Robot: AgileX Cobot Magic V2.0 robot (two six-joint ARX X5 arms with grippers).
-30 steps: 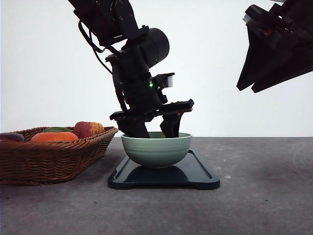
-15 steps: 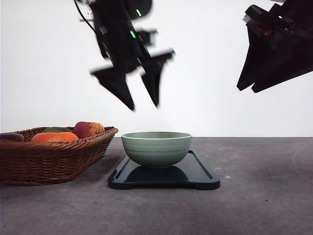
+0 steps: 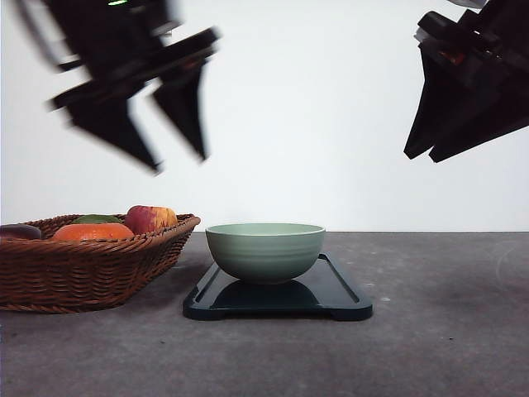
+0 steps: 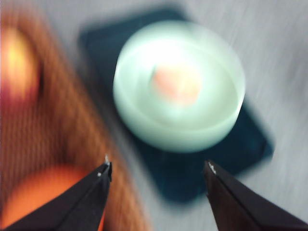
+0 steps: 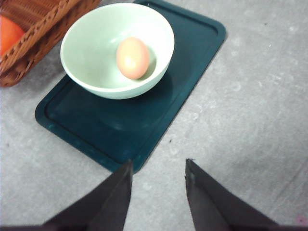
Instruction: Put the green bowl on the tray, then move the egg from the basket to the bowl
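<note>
The pale green bowl [image 3: 264, 251] stands on the dark tray [image 3: 277, 299] at the table's middle. A tan egg [image 5: 133, 57] lies inside the green bowl [image 5: 118, 48], blurred as egg [image 4: 177, 84] in the left wrist view. The brown wicker basket [image 3: 87, 265] sits left of the tray with fruit in it. My left gripper [image 3: 178, 161] hangs open and empty high above the basket's right end, motion-blurred. My right gripper [image 3: 419, 155] is raised at the upper right, open and empty, well clear of the tray [image 5: 144, 120].
The basket holds an orange fruit [image 3: 92, 231], a red-yellow apple [image 3: 150, 218], a green item [image 3: 95, 219] and a dark one [image 3: 18, 231]. Bare grey table [image 3: 446, 314] stretches to the right of the tray and along the front.
My left gripper rose out of the bowl, open and empty, and swung up and to the left toward the basket side. The bowl, tray and right arm stayed put.
</note>
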